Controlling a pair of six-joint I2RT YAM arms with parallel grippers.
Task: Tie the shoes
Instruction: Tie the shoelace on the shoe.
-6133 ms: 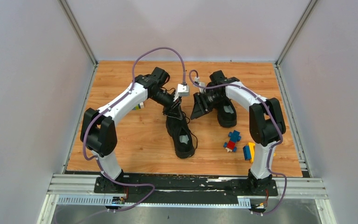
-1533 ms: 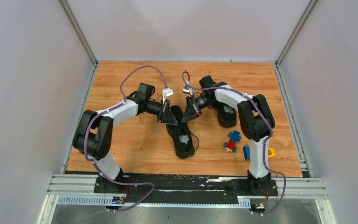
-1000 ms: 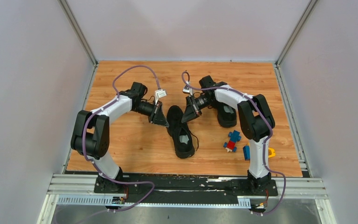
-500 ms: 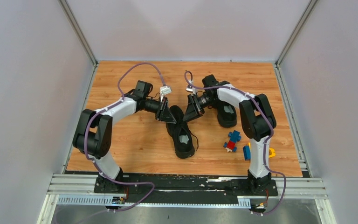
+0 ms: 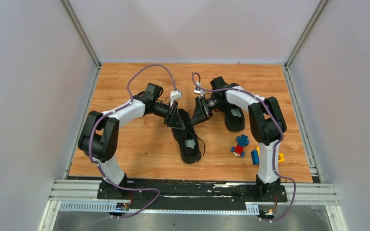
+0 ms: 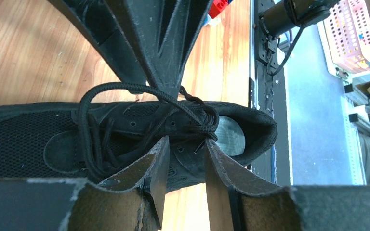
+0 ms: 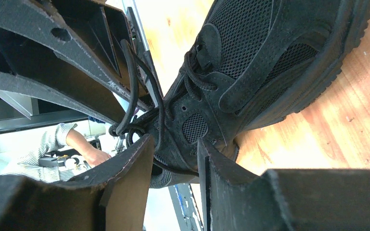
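One black shoe [image 5: 191, 150] lies mid-table with its toe pointing away from the arm bases; the other shoe [image 5: 234, 118] sits to its right, partly under the right arm. My left gripper [image 5: 181, 123] and right gripper [image 5: 193, 120] face each other over the near shoe's laced top. In the left wrist view the left gripper [image 6: 187, 144] stands open against the shoe's side [image 6: 24, 139], below a loose lace loop [image 6: 120, 87]. The right gripper [image 7: 174, 143] is open too, at the shoe [image 7: 255, 57], with lace loops [image 7: 134, 82] hanging between both tools. Neither holds a lace.
Toy blocks lie right of the shoes: a blue-red one [image 5: 241, 144] and a blue-yellow one [image 5: 256, 156] by the right arm's base link. Grey walls close off the wooden table [image 5: 125, 144] at left, right and back.
The left gripper has opened from nearly shut; the right gripper has closed partway. The left gripper swung back to the right, onto the shoe's laces; the right gripper shifted only slightly. The shoes have not moved.
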